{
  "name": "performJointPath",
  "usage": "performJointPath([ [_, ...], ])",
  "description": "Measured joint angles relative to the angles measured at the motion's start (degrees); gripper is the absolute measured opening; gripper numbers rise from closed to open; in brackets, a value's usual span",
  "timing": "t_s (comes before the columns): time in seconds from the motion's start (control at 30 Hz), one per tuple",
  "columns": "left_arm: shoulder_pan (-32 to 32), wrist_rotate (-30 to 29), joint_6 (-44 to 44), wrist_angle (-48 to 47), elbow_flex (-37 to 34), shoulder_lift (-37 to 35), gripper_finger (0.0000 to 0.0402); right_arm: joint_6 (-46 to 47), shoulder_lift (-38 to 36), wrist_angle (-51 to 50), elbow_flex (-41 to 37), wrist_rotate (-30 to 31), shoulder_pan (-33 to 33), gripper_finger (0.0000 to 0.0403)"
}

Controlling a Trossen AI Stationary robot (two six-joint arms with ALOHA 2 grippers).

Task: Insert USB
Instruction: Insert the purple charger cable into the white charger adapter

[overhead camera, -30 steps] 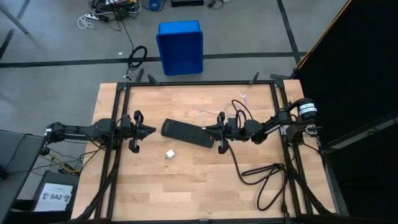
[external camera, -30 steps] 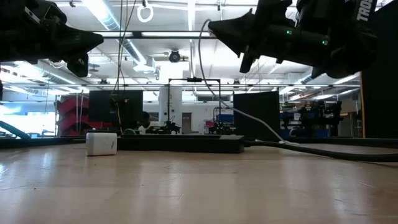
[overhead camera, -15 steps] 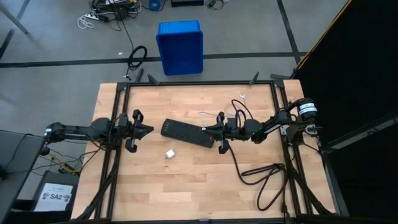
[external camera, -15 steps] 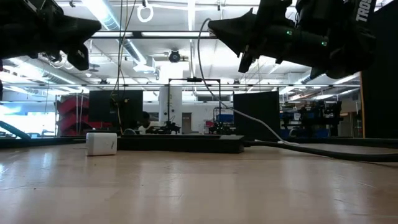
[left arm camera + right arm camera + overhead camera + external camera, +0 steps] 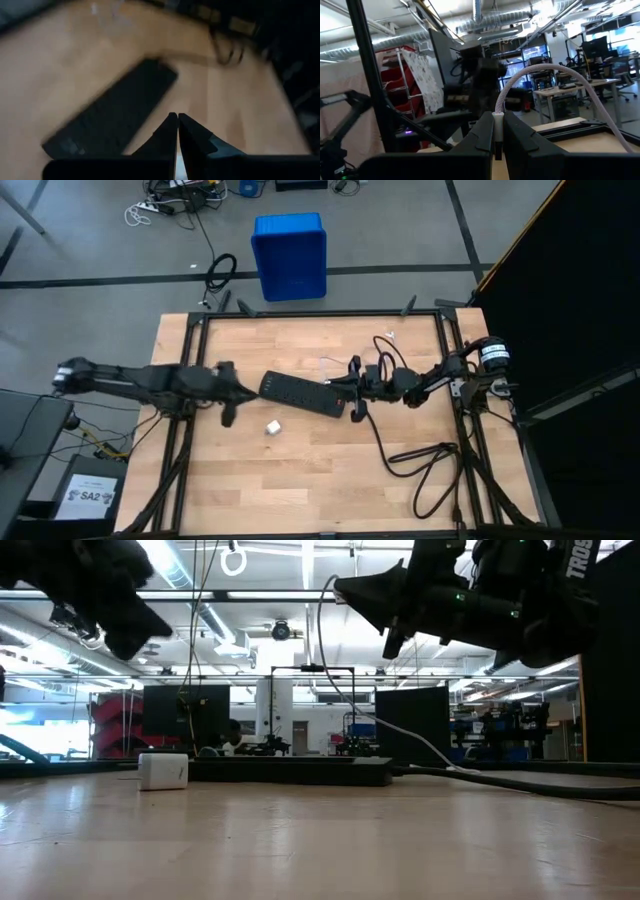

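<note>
Wooden table (image 5: 300,480) with a black frame fills the high view; grey floor beyond it, where a blue bin (image 5: 290,255) sits. Landmark: the black power strip (image 5: 297,393), lying flat on the table near its middle, set at a slant.

Right gripper (image 5: 334,387) hovers above the table, tips just over the power strip's end on the right-arm side. Fingers pressed together on the plug end of the USB (image 5: 540,75); in the right wrist view the small white plug sits pinched between the two fingers (image 5: 485,135) and the pale cable arcs up and away over the wrist. In the low view the same cable (image 5: 400,735) drops from the raised gripper (image 5: 345,585) to the table behind the power strip (image 5: 290,771).

Left gripper (image 5: 249,393) hangs off the table surface just beside the strip's opposite end, pointing at it. Left wrist view: fingers (image 5: 167,137) closed against each other, nothing between them, strip (image 5: 112,117) ahead and to the left.

Small white cube (image 5: 272,426) rests on the table near the strip, on its near side, apart from both grippers. Thick black cord (image 5: 420,465) loops across the table from the strip's right-arm end.
</note>
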Motion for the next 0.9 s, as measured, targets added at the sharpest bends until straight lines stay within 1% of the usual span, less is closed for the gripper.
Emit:
performJointPath([
  [0.13,-2.9,0.9,-1.5,-0.1,3.8,12.6,0.0001,-0.9,0.0,0.0,0.0,-0.8,-0.1,0.0000],
  [0.23,-4.6,1.0,-2.4,-0.7,6.8,19.7,0.0001,-1.6,0.0,0.0,0.0,-1.3,-0.1,0.0000],
  [0.33,-6.0,-0.5,-2.1,1.3,9.1,24.7,0.0001,-2.3,0.0,-0.3,0.0,-1.4,-0.1,0.0000],
  [0.4,-6.9,-1.2,-0.7,3.6,9.4,27.3,0.0004,-2.4,0.0,-0.4,0.0,-2.1,-0.1,0.0000],
  [0.5,-8.0,-1.2,-1.9,3.9,9.3,30.7,0.0016,-2.6,0.0,-0.4,0.0,-2.4,-0.1,0.0000],
  [0.67,-8.4,0.5,-5.6,1.5,9.3,34.3,0.0063,-3.5,0.0,-0.6,0.0,-2.9,-0.1,0.0000],
  [0.9,-8.4,1.2,-11.0,1.0,9.3,37.5,0.0158,-3.7,0.0,-0.8,0.0,-5.3,-0.8,0.0000],
])
